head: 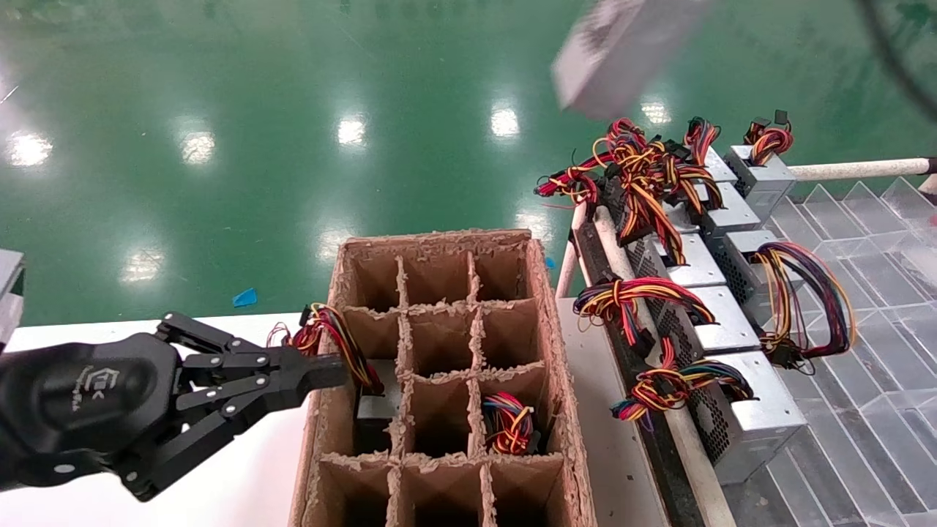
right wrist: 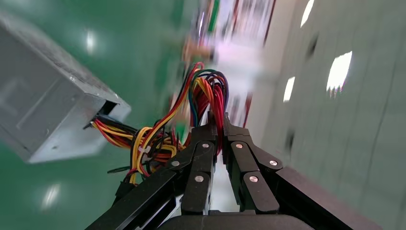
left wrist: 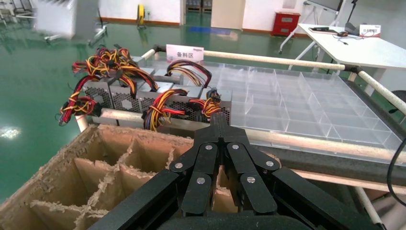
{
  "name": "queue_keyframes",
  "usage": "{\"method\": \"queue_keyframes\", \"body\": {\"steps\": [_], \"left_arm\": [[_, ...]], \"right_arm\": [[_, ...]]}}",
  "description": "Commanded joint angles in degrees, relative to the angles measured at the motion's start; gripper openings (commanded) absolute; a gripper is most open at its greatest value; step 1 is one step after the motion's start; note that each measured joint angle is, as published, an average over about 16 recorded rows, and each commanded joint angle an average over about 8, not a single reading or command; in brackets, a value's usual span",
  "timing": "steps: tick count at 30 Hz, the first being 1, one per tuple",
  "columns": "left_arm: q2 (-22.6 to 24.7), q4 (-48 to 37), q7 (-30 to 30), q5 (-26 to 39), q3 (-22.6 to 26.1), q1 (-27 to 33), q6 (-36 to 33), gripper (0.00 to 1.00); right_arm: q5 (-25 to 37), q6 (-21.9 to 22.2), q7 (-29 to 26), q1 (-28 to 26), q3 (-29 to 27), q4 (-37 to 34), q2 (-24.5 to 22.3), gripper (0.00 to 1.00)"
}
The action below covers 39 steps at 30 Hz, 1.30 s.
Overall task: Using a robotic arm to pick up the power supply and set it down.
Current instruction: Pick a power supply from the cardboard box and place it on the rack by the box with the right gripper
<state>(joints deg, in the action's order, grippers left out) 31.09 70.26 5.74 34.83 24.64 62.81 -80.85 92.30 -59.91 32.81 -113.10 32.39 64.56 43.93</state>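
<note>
Hanging at the near left, the left gripper (head: 333, 372) has its jaws pressed together on nothing, tips at the edge of the divider box (head: 439, 380), just beside a wire loop (head: 333, 337) poking from a cell. Another wire bundle (head: 507, 423) shows in a cell further right. Beyond the box, a row of supplies (head: 721, 344) lies along the tray (head: 864, 293) edge.

Farthest and highest, the power supply (head: 615, 51) dangles in mid-air, well above the row. In the right wrist view the right gripper (right wrist: 218, 125) pinches its wires (right wrist: 208, 96), with the metal case (right wrist: 43, 110) slung to one side.

The case looks heavy and rigid, the wires limp, so held this way it will likely swing. Gripping the case itself would be steadier, though smooth metal may slip.
</note>
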Motion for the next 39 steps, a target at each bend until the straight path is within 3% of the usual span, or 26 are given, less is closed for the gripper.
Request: {"method": "queue_keyframes", "body": {"steps": [1, 11, 19, 28, 39], "left_arm": [[0.0, 0.0, 0.0, 0.0, 0.0, 0.0, 0.0, 0.0], [0.0, 0.0, 0.0, 0.0, 0.0, 0.0, 0.0, 0.0], [0.0, 0.0, 0.0, 0.0, 0.0, 0.0, 0.0, 0.0], [0.0, 0.0, 0.0, 0.0, 0.0, 0.0, 0.0, 0.0], [0.0, 0.0, 0.0, 0.0, 0.0, 0.0, 0.0, 0.0]], "right_arm": [[4.85, 2.97, -2.57, -0.28, 0.43, 2.41, -2.25, 0.0], [16.81, -0.3, -17.37, -0.08, 2.06, 5.47, -10.81, 0.0], [18.2, -2.68, -24.52, 3.75, 2.35, 5.22, -15.98, 0.0], [14.01, -0.79, -24.61, 11.09, 2.9, 5.04, -17.97, 0.0], [9.73, 2.0, -19.93, 13.48, 2.79, 0.47, -15.01, 0.0]]}}
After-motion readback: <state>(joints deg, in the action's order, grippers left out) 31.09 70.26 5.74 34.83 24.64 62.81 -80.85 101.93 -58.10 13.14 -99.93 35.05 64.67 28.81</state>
